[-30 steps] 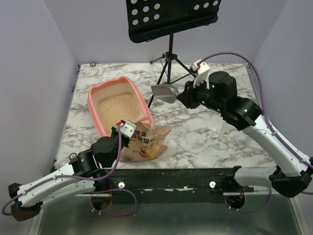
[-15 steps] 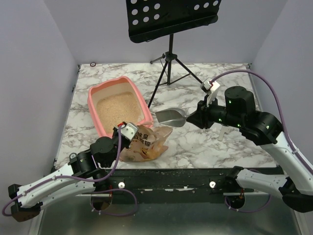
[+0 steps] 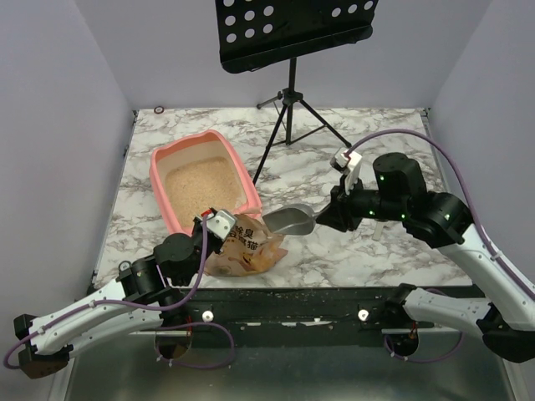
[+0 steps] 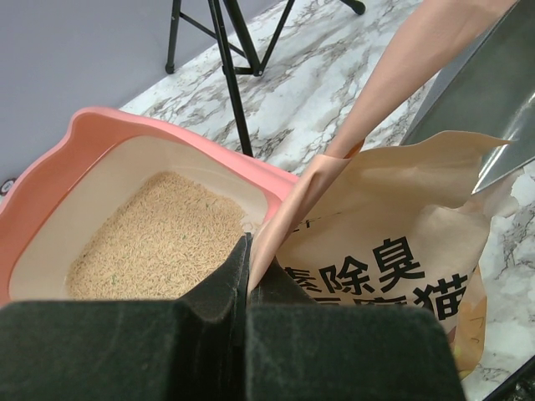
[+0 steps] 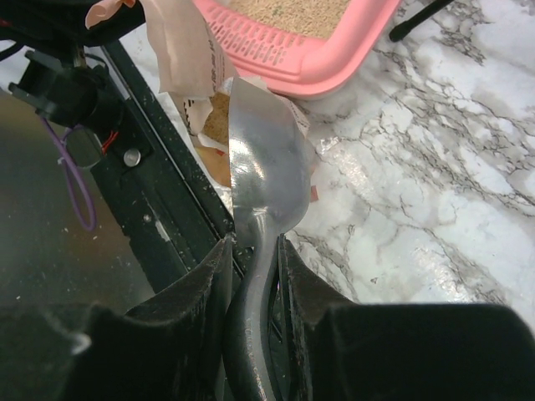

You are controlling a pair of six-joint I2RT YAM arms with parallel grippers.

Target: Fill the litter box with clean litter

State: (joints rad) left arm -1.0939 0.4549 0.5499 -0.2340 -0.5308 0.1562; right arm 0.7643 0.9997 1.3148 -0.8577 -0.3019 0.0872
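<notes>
**Scoop Returning to Bag**

Right jaws, gripping the scoop handle, are bringing it from beside the litter box to the bag at the box's near end. Left jaws are pinching the bag edge. Litter is lying in the box; another scoopful is probably beginning.

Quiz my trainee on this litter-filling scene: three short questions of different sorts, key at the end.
1. True or false: the right pincer is shut on the handle of the scoop.
2. Pick one. The left pincer is clamped on: A) a cable; B) the edge of the bag; C) nothing.
3. Short answer: what covers the floor of the litter box?

Key: 1 true. 2 B. 3 clean litter.
</notes>
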